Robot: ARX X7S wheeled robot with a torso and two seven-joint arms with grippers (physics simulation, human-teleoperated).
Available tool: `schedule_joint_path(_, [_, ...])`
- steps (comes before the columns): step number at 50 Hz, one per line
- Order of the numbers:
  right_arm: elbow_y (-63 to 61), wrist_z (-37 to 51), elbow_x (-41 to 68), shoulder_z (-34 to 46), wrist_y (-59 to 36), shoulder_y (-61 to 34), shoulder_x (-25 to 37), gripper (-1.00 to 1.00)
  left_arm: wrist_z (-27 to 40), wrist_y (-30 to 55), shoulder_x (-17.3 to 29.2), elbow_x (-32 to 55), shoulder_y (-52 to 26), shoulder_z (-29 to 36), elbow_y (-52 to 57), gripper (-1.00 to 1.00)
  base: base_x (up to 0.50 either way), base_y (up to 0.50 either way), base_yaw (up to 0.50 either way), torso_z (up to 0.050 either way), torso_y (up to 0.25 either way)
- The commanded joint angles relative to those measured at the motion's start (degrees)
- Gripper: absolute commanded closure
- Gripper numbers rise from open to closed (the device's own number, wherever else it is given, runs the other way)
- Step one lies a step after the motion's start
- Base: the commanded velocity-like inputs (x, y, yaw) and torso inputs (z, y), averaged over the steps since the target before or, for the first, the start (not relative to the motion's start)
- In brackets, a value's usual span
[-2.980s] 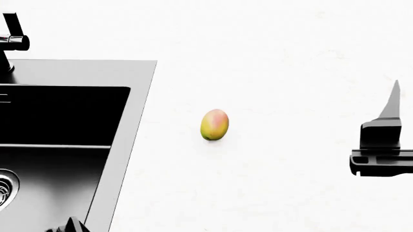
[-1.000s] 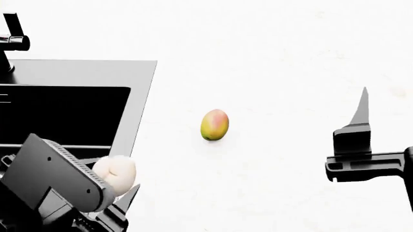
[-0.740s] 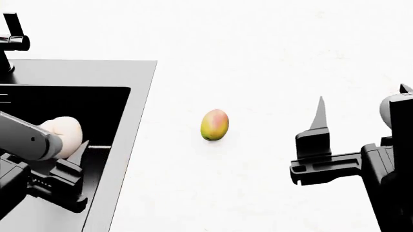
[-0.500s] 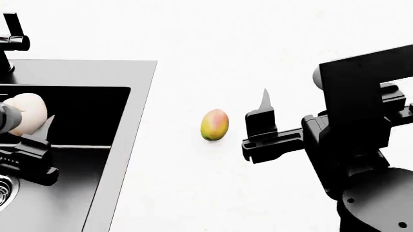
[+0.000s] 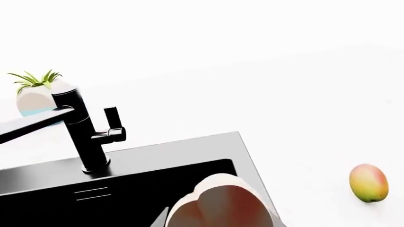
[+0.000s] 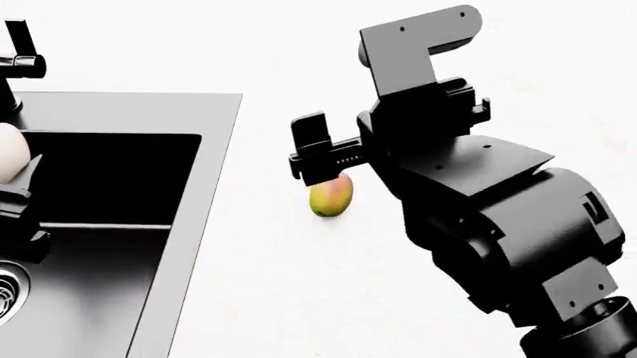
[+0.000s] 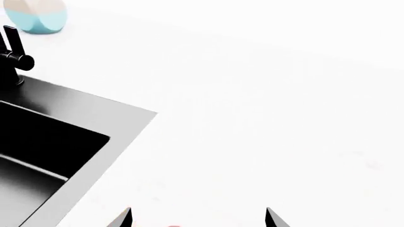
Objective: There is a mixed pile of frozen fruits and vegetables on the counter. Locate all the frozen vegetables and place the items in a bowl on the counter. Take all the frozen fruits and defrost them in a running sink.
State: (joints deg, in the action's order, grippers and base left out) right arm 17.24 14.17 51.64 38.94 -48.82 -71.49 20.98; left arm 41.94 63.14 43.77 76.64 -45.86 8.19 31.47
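Right pincer [image 6: 316, 173] has swung over the mango [image 6: 330, 197], jaws apart—left pincer [image 6: 12, 195] grips the peach [image 6: 10, 153]; no writing.

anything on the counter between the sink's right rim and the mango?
Nothing. In the head view, the counter is bare white from the sink rim to the mango; the right gripper hangs just above the mango. The left wrist view shows the same bare stretch.
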Motion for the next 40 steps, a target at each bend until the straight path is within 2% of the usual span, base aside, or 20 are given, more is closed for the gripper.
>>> schedule_joint_path(1, [17.3,-6.7,-5.6,4.9,8.0,-3.2,-7.5,-1.00,-1.5,-1.0,0.9,0.0,0.4,-1.3,-1.6,1.00,0.00,0.00,0.00,0.000,0.000])
schedule_joint_path(9, [24.9,-9.4,-7.1,5.6,12.1,-2.6,-10.5,-1.00,-8.0,-4.9,0.1,-7.7,0.0,1.1,-6.7,1.00,0.00,0.00,0.00,0.000,0.000])
schedule_joint_path(10, [25.2,-9.5,-7.1,5.6,12.3,-2.4,-10.7,-1.00,-7.7,-5.1,-0.1,-7.9,0.1,1.1,-7.0,1.00,0.00,0.00,0.00,0.000,0.000])
schedule_joint_path(11, [25.8,-9.6,-7.0,5.6,12.5,-2.2,-11.0,-1.00,-2.2,-3.1,0.0,-2.7,0.6,-0.6,-3.0,1.00,0.00,0.00,0.00,0.000,0.000])
schedule_joint_path(15, [26.6,-10.1,-7.0,5.8,12.4,-2.3,-11.4,-1.00,1.3,-2.4,0.4,1.6,0.8,-2.6,-1.1,1.00,0.00,0.00,0.00,0.000,0.000])
schedule_joint_path(23, [27.0,-9.9,-6.5,5.1,12.3,-3.2,-11.6,-1.00,-0.1,-3.9,0.5,-0.3,1.4,-2.6,0.5,1.00,0.00,0.00,0.00,0.000,0.000])
schedule_joint_path(40, [32.0,-10.7,-7.6,5.2,14.9,-5.4,-13.4,-1.00,-1.1,-4.6,0.2,-1.3,1.2,-1.9,0.2,1.00,0.00,0.00,0.00,0.008,-0.148])
